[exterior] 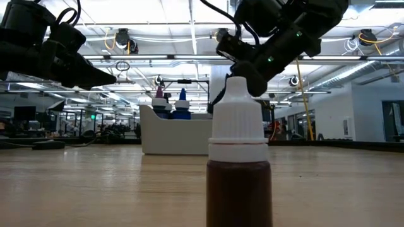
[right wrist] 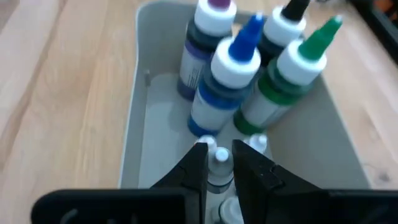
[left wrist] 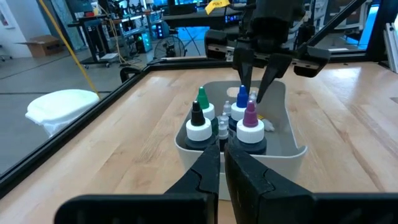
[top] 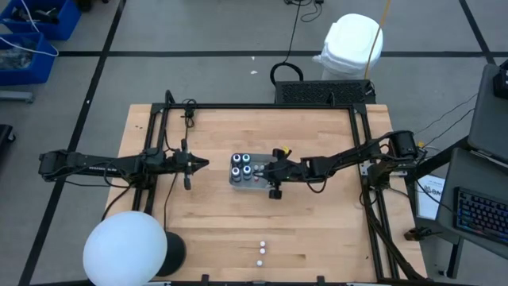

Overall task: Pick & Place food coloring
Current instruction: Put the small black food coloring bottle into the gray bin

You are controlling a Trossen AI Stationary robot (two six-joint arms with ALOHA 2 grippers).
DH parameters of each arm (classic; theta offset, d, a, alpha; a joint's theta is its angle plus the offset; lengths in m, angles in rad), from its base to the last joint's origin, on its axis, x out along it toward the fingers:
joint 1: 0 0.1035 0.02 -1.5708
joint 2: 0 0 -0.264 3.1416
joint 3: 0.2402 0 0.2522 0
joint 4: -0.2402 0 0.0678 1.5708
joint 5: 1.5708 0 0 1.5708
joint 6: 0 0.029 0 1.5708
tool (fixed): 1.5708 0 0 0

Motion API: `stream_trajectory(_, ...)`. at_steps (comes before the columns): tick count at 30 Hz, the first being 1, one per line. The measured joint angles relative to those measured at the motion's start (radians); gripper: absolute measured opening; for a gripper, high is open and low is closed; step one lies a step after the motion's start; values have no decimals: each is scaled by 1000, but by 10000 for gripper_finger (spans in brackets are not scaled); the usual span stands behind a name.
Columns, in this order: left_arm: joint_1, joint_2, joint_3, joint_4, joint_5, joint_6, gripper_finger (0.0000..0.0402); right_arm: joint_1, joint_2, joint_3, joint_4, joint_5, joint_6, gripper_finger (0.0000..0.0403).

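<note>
Right gripper (right wrist: 217, 163) hangs over the grey tray (top: 238, 179) at the middle of the counter (top: 317, 238). Its jaws stand narrowly apart, with a small clear capped item (right wrist: 219, 163) between the tips; whether they clamp it cannot be told. Four food coloring bottles (left wrist: 225, 121) stand upright, clustered inside the tray, tips purple, blue, black and green. Left gripper (left wrist: 222, 163) hovers left of the tray, jaws nearly together, holding nothing. A brown bottle (exterior: 239, 161) stands near the counter's front edge.

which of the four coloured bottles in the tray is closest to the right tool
The blue-tipped bottle: it stands directly ahead of the right tool, while the purple, black and green ones stand farther back or off to the side.
</note>
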Motion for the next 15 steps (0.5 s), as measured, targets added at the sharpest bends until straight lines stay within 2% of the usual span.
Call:
stream_trajectory(5, 0, 0, 0, 0, 0, 0, 31, -18, 0, 0, 64, 3, -22, 47)
stream_trajectory(15, 0, 0, 0, 0, 0, 0, 31, -40, 11, 0, 59, 1, -17, 47)
